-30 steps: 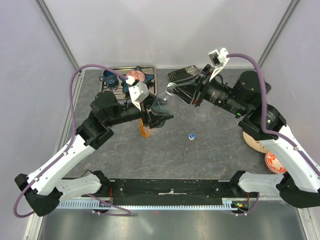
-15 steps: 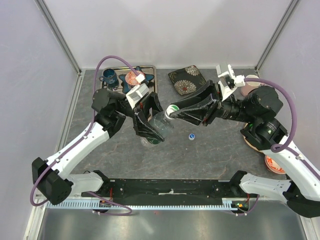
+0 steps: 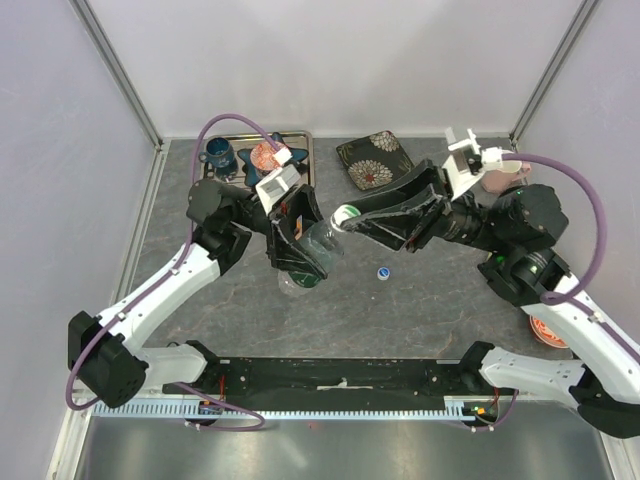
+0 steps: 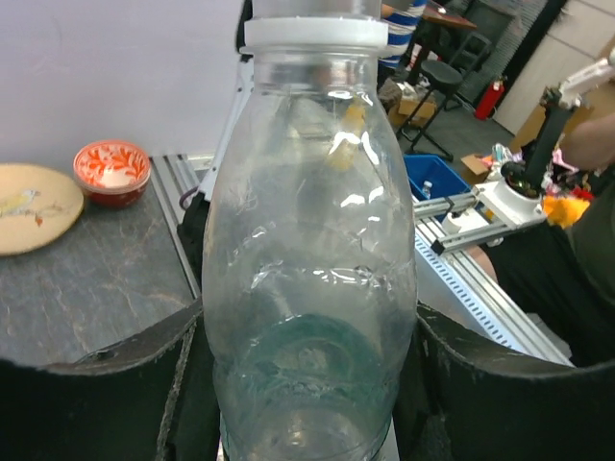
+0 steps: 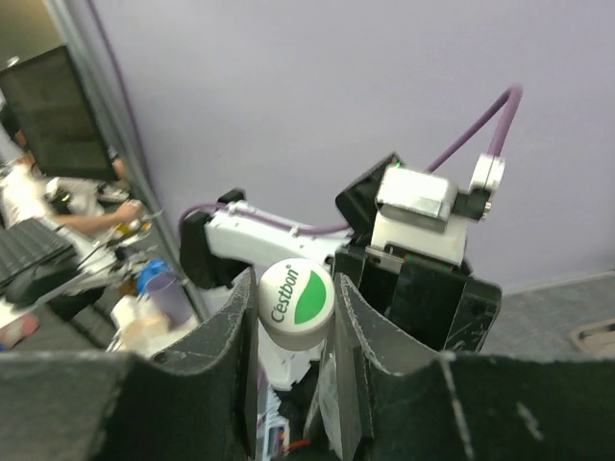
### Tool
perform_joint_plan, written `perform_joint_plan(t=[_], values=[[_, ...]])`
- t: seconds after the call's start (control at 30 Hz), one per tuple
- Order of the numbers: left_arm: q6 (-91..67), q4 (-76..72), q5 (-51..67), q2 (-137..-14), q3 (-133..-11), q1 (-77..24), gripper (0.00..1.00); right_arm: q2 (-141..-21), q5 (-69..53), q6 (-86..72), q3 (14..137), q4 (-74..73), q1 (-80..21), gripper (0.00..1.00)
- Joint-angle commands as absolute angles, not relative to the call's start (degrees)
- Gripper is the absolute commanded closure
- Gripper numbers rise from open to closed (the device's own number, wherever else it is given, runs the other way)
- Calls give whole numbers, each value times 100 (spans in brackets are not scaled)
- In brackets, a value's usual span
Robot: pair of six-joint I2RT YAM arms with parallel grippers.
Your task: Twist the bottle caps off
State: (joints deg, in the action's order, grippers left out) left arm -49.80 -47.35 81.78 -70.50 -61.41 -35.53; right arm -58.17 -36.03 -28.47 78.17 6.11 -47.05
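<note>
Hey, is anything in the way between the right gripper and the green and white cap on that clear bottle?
Nothing visible is. The right gripper is shut directly on the green-and-white cap, with one finger on each side, while the left gripper holds the clear bottle by its body.

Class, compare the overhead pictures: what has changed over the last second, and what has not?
Both arms carried the clear bottle toward the near edge. The left fingers kept hold of its body; the right fingers stayed closed on the green-and-white cap. The blue-and-white cap on the table did not move.
</note>
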Motion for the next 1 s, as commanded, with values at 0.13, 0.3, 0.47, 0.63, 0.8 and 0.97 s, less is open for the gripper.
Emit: perform_joint_plan(t=[0.13,0.3,0.47,0.63,0.8,0.97], values=[[-3631,-2710,7533,-6557,-5933,-3410,56,-5300,-338,-2163,8103,-392,-4772,100],[-2014,-899,5615,-5672,-5775,-3305,55,-5212,1746,-2310,7236,-1906,-4764,100],[-1521,-554,3738,-4730,-4959,-3305,54,-5290,1758,-2768,5715,-2188,-4772,100],[-1424,-457,2840,-4175,-4588,-3305,53,-6229,1248,-3023,4967,-2022,-4781,100],[-1292,-290,2400,-3789,-4404,-3305,53,-6968,1186,-3094,4729,-1582,-4799,100],[-1336,-246,2338,-3683,-4246,-3305,53,-7698,1125,-3199,4579,-1205,-4799,100]])
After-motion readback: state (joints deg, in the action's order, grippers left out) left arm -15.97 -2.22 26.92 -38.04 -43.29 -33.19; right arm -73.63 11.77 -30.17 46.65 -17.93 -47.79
